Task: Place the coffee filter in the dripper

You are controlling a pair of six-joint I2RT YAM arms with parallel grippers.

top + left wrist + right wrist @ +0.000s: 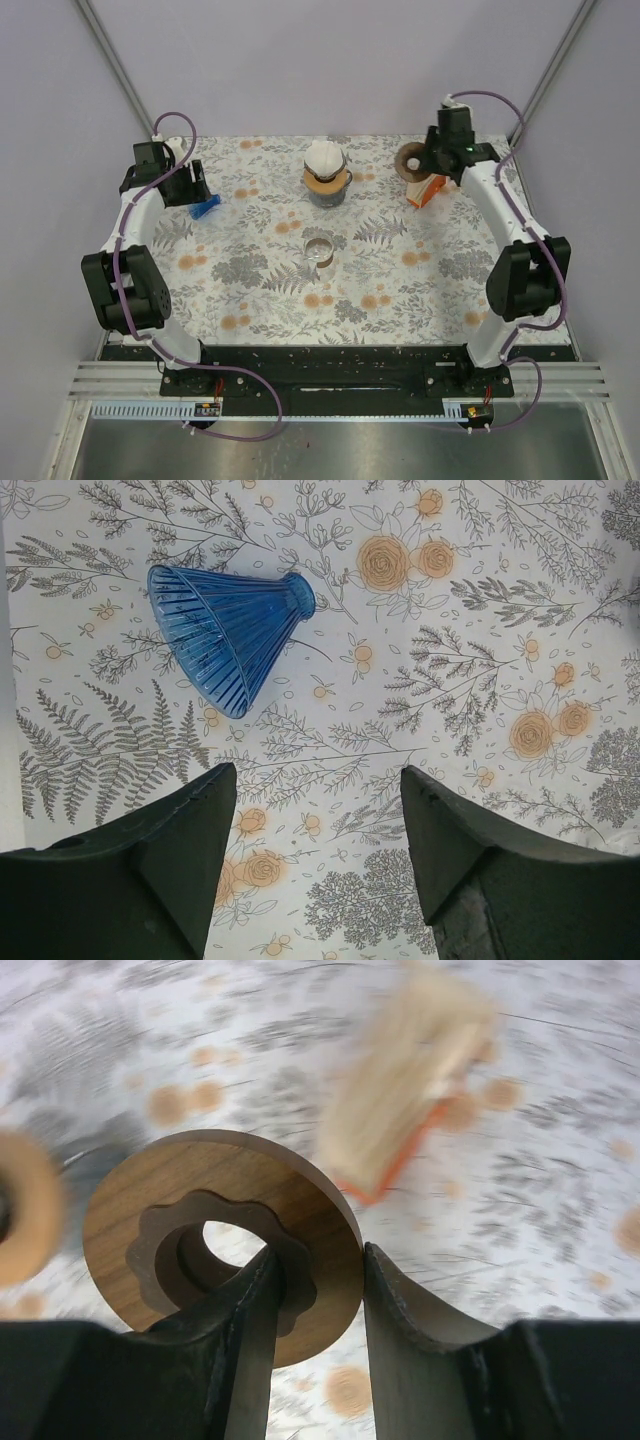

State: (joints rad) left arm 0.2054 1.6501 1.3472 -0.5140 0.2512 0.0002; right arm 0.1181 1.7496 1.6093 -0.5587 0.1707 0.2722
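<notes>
Here, on a floral-print tabletop, the blue ribbed glass dripper lies tipped on its side near the left rear corner, its wide mouth toward the left edge in the left wrist view. The left gripper hovers just short of it, its fingers spread apart with only patterned cloth between them and nothing touching the glass. Across the tabletop, at the right rear, the right gripper has its fingers clamped on the rim of a wooden ring, one finger crossing the ring's scalloped centre opening and the other pressed to its outer edge. The coffee filters, a pale stack with an orange edge, lie just beyond the ring, blurred in the right wrist view and well apart from the dripper. From above, a white-topped vessel with a wooden collar stands at the rear centre, and a small clear ring-shaped object sits mid-tabletop, nearer the arms' bases.
</notes>
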